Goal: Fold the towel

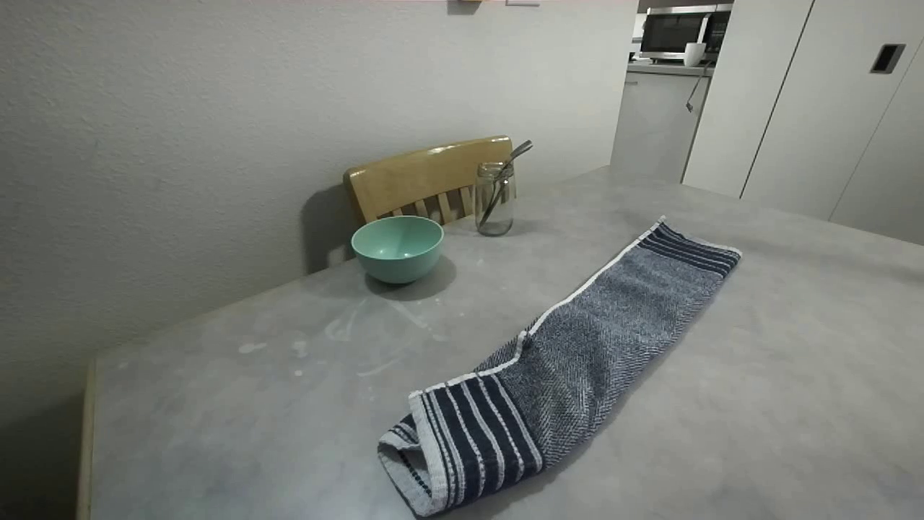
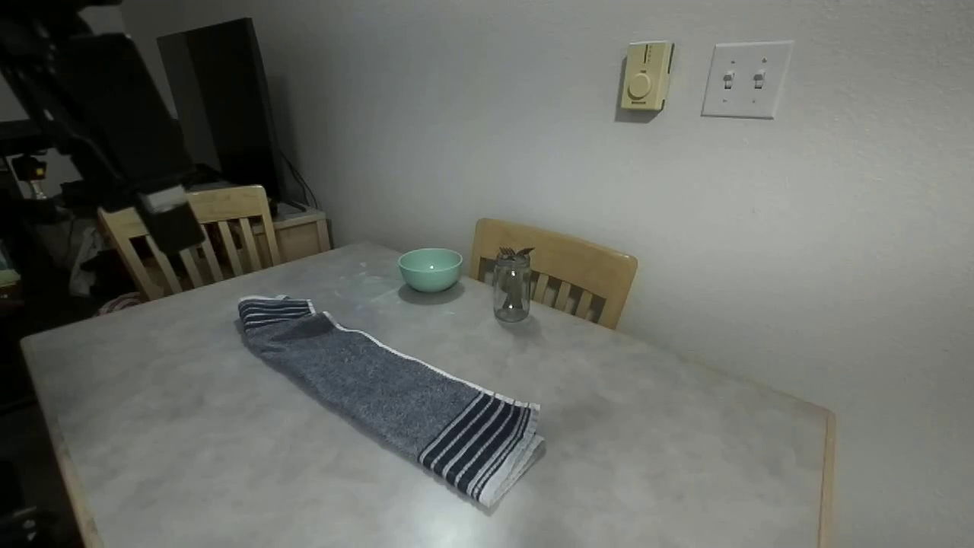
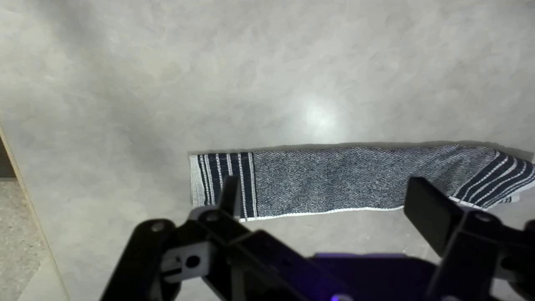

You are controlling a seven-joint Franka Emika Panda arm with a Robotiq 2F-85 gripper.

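The blue-grey towel lies as a long narrow strip on the table in both exterior views [image 1: 606,332] [image 2: 373,380]. Both ends show dark and white stripes. In an exterior view its near end is skewed and its layers gape open like a loop. In the wrist view the towel [image 3: 330,179] runs across the picture, with the skewed end at the right. My gripper [image 3: 324,182] is wide open and empty, its fingers apart above the towel and not touching it. In an exterior view the dark gripper [image 2: 175,228] hangs at the upper left, above the table; part of it is out of frame.
A teal bowl [image 1: 397,253] [image 2: 431,272] and a glass jar [image 1: 495,206] [image 2: 511,293] holding cutlery stand beside the towel near the wall. A wooden chair [image 1: 426,173] [image 2: 555,259] is behind them. The table's wooden edge [image 3: 33,213] shows in the wrist view.
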